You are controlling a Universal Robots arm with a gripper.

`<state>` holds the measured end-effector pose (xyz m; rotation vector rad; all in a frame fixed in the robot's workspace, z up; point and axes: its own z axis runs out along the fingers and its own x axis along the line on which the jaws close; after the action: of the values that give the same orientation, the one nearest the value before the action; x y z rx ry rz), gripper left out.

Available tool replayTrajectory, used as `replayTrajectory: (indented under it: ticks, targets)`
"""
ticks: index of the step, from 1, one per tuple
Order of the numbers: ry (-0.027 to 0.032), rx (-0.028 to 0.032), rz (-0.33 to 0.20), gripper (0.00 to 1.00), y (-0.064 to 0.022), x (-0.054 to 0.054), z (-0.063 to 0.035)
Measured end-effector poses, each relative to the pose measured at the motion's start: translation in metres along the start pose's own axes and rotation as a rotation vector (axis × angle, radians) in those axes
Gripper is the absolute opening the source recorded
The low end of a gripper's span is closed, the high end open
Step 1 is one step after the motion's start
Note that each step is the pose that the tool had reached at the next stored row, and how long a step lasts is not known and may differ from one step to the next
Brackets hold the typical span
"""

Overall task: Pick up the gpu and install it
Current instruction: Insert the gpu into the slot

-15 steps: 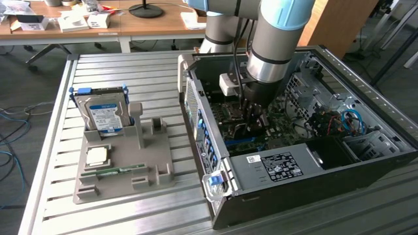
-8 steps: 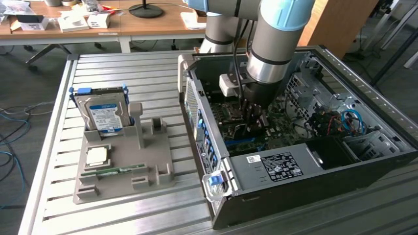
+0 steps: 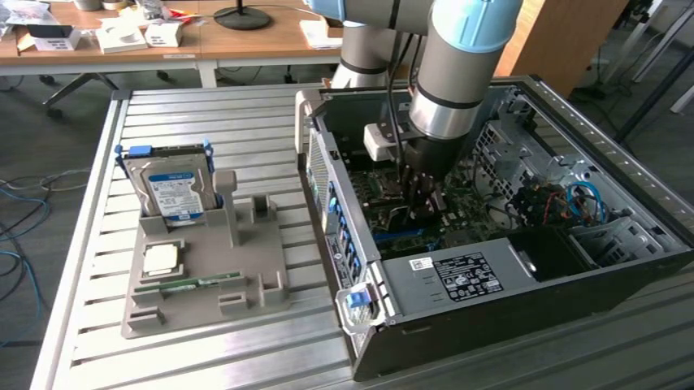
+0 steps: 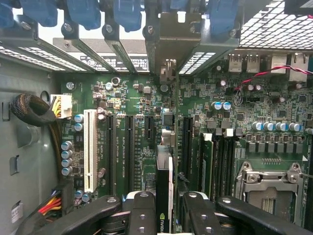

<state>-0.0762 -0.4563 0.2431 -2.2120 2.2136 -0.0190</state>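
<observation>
You're looking at a robot arm reaching down into an open computer case (image 3: 607, 268) that lies on a slatted metal table (image 3: 217, 114). Main risk from here, imo: the graphics card (image 4: 164, 183) goes in skewed. It's held edge-on and upright over the green motherboard (image 4: 137, 98), just beside a long black slot (image 4: 186, 142). You can't tell whether its lower edge is seated in a slot or just above one, since the card hides that spot. Any tilt or offset under pressure could jam the connector, flex the board, or let the thin card slide in the grip. Its metal end also has to meet the back-panel openings under the blue latches (image 4: 129, 12); a snag there would twist it. A thin red wire (image 4: 264, 73) crosses the board well apart from the card, so that's low risk. The gripper (image 4: 164, 218) is mostly closed and clamped on the card, w/ black fingers (image 4: 142, 210) on both flat faces. Outside the case, on the exterior view's left, a grey holder (image 3: 195, 313) carries an upright hard drive (image 3: 171, 187) and a flat memory stick (image 3: 201, 283).
</observation>
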Motion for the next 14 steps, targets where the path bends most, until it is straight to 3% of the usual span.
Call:
replayTrajectory:
  ticks: [14]
  targets:
    - [-0.0004, 0.0001, 0.000, 0.26, 0.0000, 0.0002, 0.0008]
